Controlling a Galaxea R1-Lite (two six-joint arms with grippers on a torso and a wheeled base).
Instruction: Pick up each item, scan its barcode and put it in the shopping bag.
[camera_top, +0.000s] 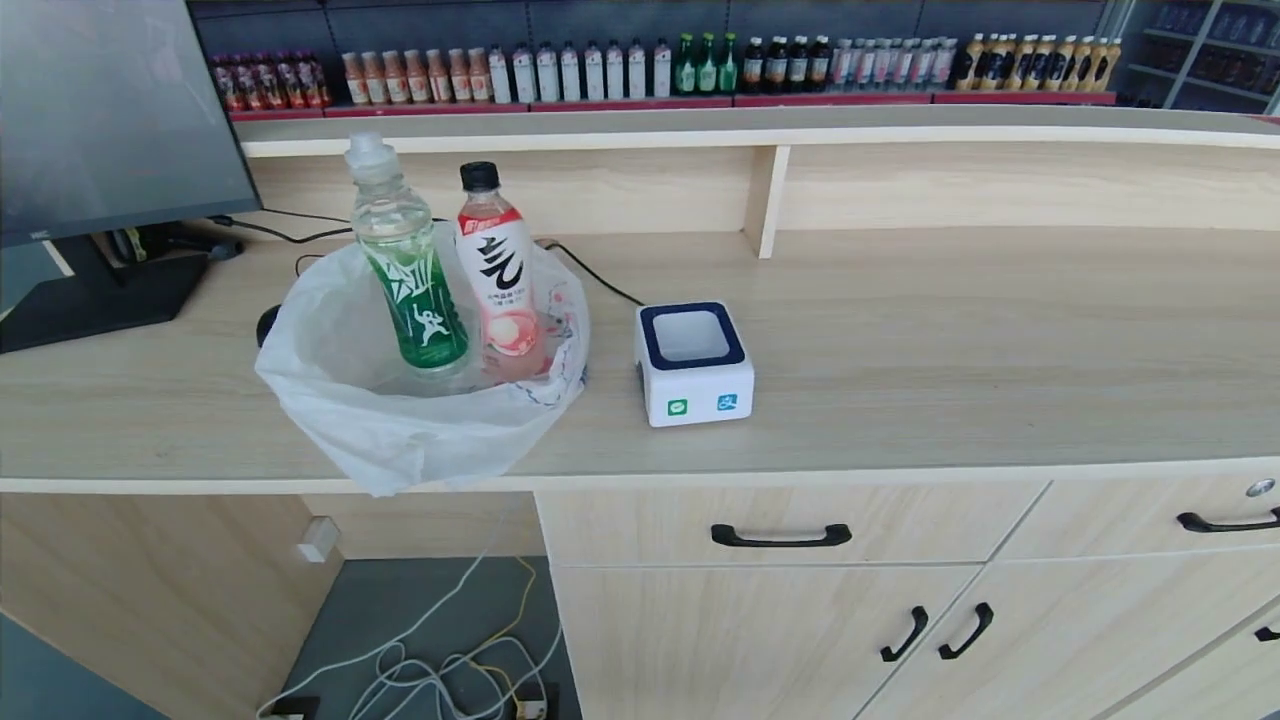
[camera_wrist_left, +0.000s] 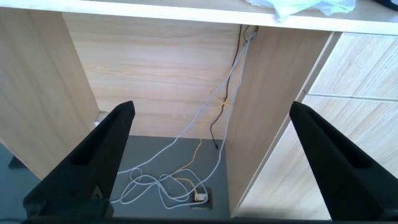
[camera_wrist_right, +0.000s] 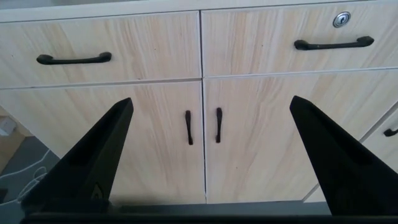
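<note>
items: we see the green-labelled clear plastic bottle (camera_top: 405, 270) and pink-labelled black-capped bottle (camera_top: 500, 285) upright in the white plastic shopping bag (camera_top: 400, 435), left of centre | white cube scanner (camera_top: 693, 365) just right of it | left gripper (camera_wrist_left: 211, 104), right gripper (camera_wrist_right: 211, 101): jaws wide, empty, facing the cabinet fronts; left nearer the bag, we judge

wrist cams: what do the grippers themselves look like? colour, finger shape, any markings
Left gripper: two matte black fingers, flat-sided wedges that are broad at the base and taper to blunt tips, with plain faces. Right gripper: the same build, with matte black tapering fingers. I can't make out any clear markings or cables on either.
</note>
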